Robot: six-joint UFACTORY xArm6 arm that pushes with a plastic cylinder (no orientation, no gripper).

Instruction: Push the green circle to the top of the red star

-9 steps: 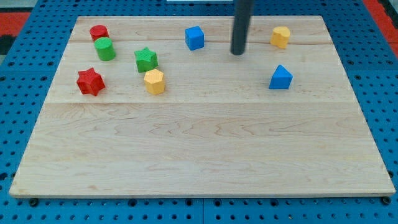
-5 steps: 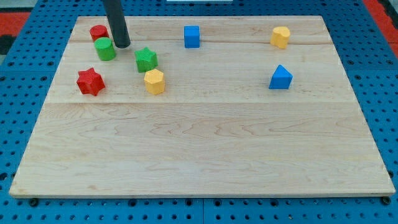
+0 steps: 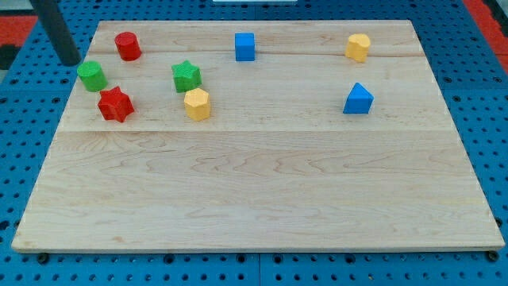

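The green circle (image 3: pixel 92 76) sits near the board's left edge, just up and left of the red star (image 3: pixel 115 104), nearly touching it. My tip (image 3: pixel 71 61) is at the view's upper left, just off the board's left edge, a little up and left of the green circle and right up against it.
A red circle (image 3: pixel 127 45) lies up and right of the green circle. A green star (image 3: pixel 186 76) and a yellow hexagon (image 3: pixel 196 104) lie right of the red star. A blue cube (image 3: pixel 245 46), a yellow block (image 3: pixel 358 47) and a blue triangle block (image 3: pixel 358 98) lie farther right on the wooden board (image 3: pixel 254 191).
My tip swept left from the board's upper middle to its upper left edge. The green circle slid down and left, from beside the red circle to just above the red star.
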